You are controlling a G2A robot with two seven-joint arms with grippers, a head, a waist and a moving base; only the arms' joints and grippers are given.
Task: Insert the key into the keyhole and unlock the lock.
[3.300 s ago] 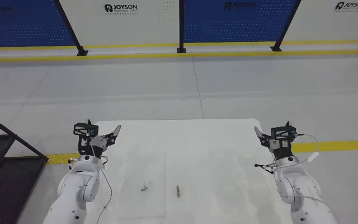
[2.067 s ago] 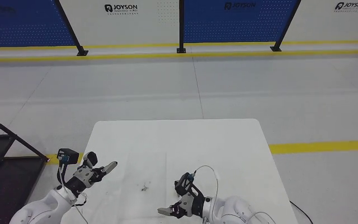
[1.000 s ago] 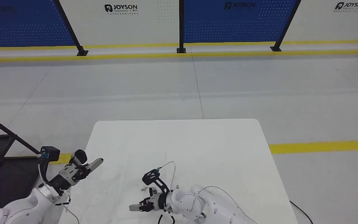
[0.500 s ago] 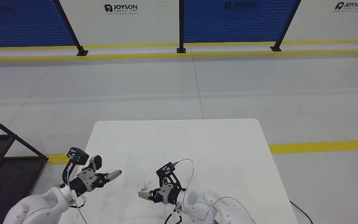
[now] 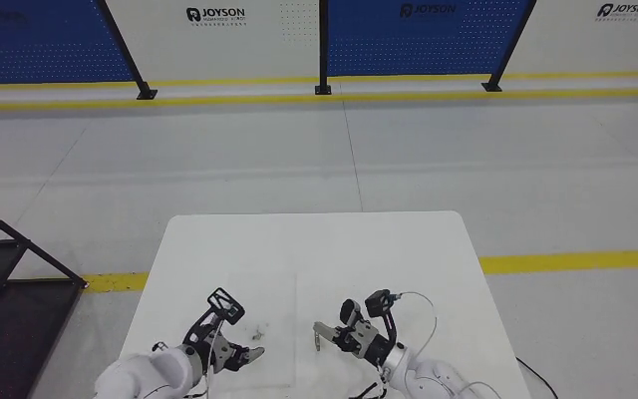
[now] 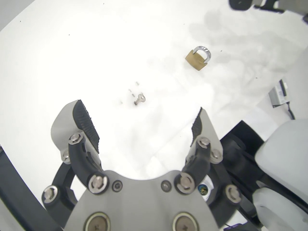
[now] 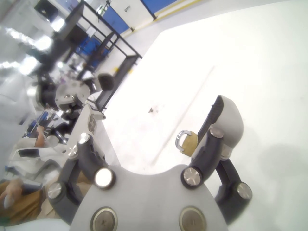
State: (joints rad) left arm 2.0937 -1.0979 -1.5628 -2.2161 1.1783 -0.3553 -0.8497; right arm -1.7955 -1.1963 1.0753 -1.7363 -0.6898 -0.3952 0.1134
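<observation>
- One white table (image 5: 399, 249), grey floor (image 5: 349, 150), blue barriers (image 5: 424, 35).
- Key (image 6: 139, 99) and lock (image 6: 197, 58) lay apart on it.
- Left gripper (image 6: 139, 108), fingers spread, had neared key; right gripper (image 7: 154, 106), likewise spread, had shifted to lock.

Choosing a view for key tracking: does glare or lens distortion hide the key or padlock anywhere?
Left wrist view: wide lens bows the table edge, yet key and padlock stand out plainly. Right wrist view: table glares white, key a faint speck. Top view: even light, both tiny.

Pale grey floor (image 5: 399, 160) with yellow lines (image 5: 249, 99), blue-and-white barrier panels (image 5: 419, 30) behind
</observation>
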